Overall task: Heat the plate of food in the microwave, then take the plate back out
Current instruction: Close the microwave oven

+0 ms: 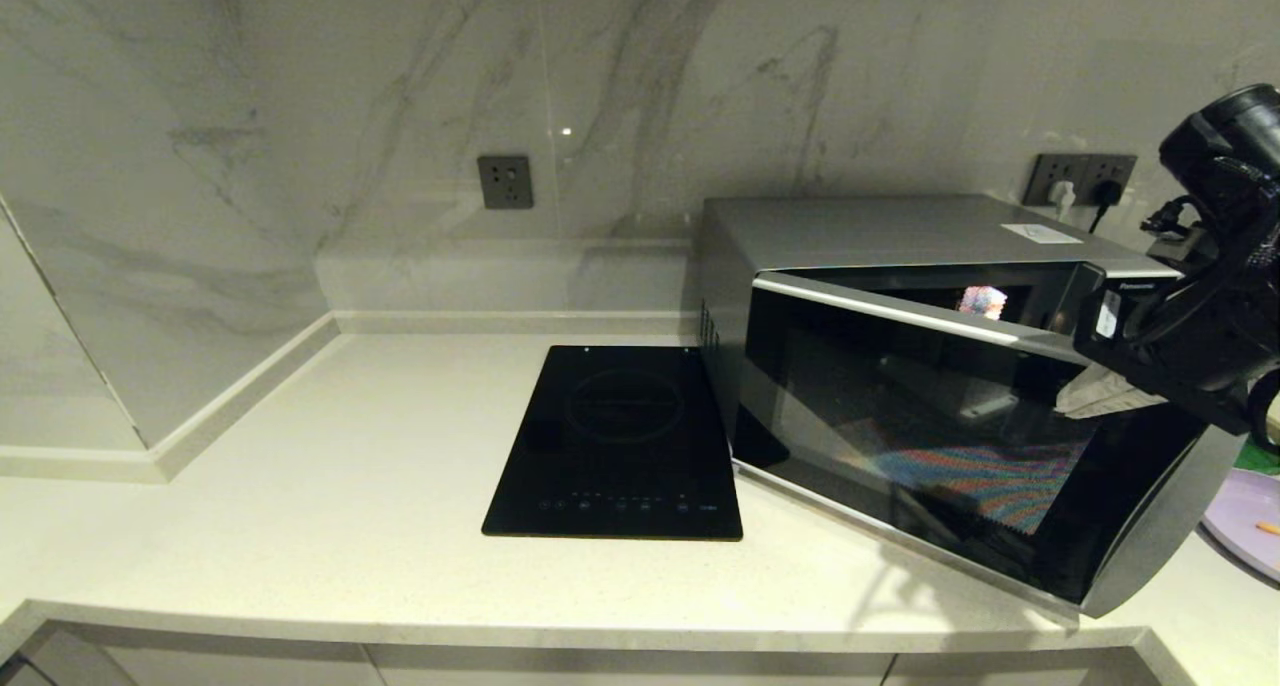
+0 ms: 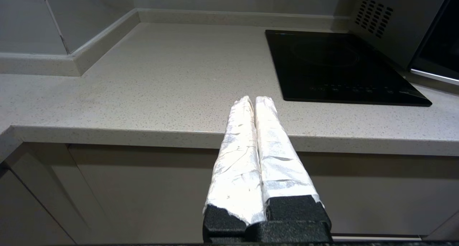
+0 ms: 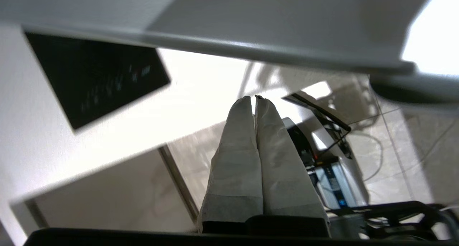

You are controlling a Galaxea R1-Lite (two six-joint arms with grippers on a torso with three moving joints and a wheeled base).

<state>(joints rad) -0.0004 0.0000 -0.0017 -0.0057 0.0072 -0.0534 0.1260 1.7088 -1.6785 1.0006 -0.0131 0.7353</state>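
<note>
Your right tool is hanging in front of the microwave at the right end of the worktop, its two white-wrapped fingers pressed flat together and carrying nothing. In the head view the arm's black wrist is covering the microwave's upper right corner, with the wrapped fingers showing pale against the dark glass. The microwave is sitting squarely on the worktop's right side, its back near the marble wall. Its door is standing slightly ajar, the silver handle strip swung a little out from the body so that a dark gap is showing along the top.

The plate of food is resting on the worktop at the far right edge, just beyond the microwave's front right corner, only partly in view; one orange stick is lying on its pale purple surface.

The black cooktop is lying flat on the worktop just left of the microwave.

Your left tool is waiting low at the worktop's front edge, left of the cooktop, its fingers likewise closed against each other and empty.
</note>
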